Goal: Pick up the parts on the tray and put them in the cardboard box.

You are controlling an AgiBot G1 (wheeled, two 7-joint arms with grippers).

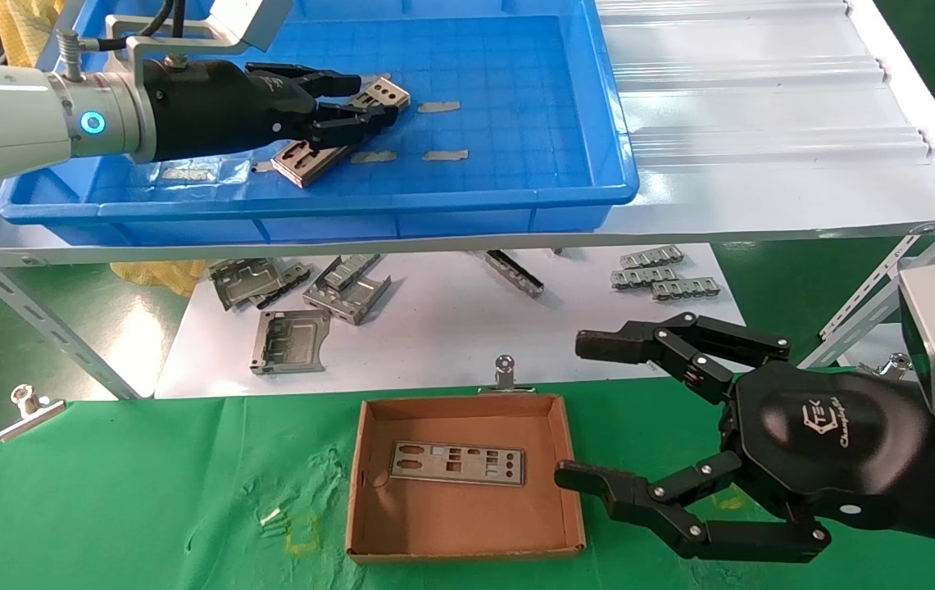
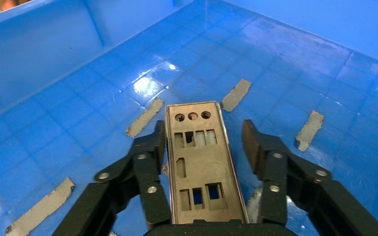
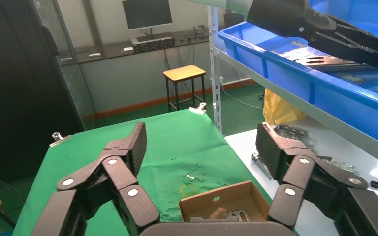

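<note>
Nearest me, the right gripper [image 1: 586,410] hangs with jaws spread wide and empty just beside the cardboard box [image 1: 463,479], where one part [image 1: 456,463] lies flat on the floor. Farther back on the shelf, the left gripper [image 1: 369,98] reaches into the tray [image 1: 516,188], its fingers [image 2: 150,162] straddling another plate [image 2: 199,162], one touching its edge, the other apart

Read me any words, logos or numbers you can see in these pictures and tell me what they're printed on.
"TEK": logo on the back of the right gripper, which waits open beside the cardboard box.
A script word under that logo: too small to read surely.
Nothing readable on the tray, the parts or the left gripper.
</note>
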